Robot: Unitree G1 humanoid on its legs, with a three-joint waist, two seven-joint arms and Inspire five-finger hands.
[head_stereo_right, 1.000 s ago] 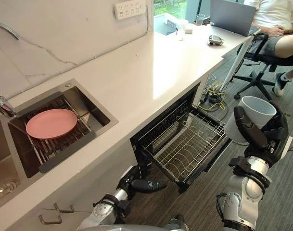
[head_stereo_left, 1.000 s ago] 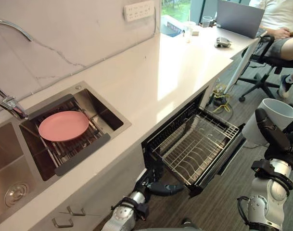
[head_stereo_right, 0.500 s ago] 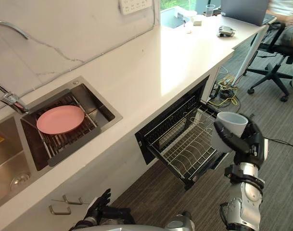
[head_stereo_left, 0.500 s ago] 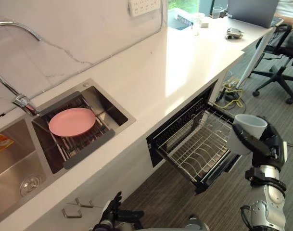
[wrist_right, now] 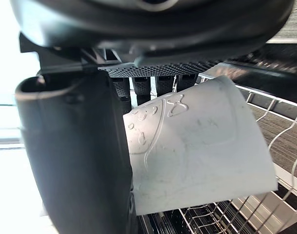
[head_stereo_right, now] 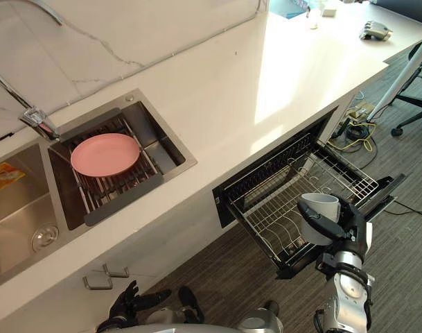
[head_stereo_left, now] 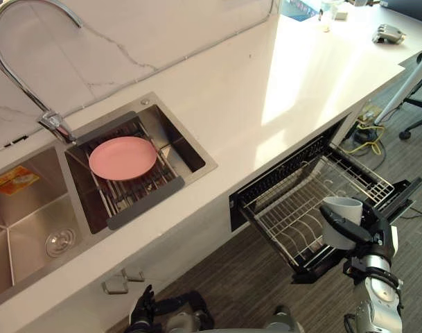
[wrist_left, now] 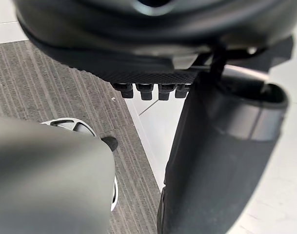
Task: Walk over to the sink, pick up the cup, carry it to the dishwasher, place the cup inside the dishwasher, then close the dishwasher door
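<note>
Fingers and thumb of the right hand [head_stereo_left: 371, 239] are wrapped round the white cup [head_stereo_left: 342, 225], which stands upright, mouth up, at the front edge of the pulled-out wire rack [head_stereo_left: 294, 208] of the dishwasher. Whether it touches the wires I cannot tell. The dishwasher door [head_stereo_left: 403, 194] hangs open. The left hand [head_stereo_right: 127, 305] is low by the cabinet front, fingers loosely spread and holding nothing. A pink plate [head_stereo_left: 122, 157] lies on the grate over the sink [head_stereo_left: 27, 222].

My right hand [wrist_right: 75, 161] covers part of the white cup [wrist_right: 202, 146]; a grey thing [head_stereo_left: 391, 33] on the far countertop [head_stereo_left: 266, 83] is too small to name.
</note>
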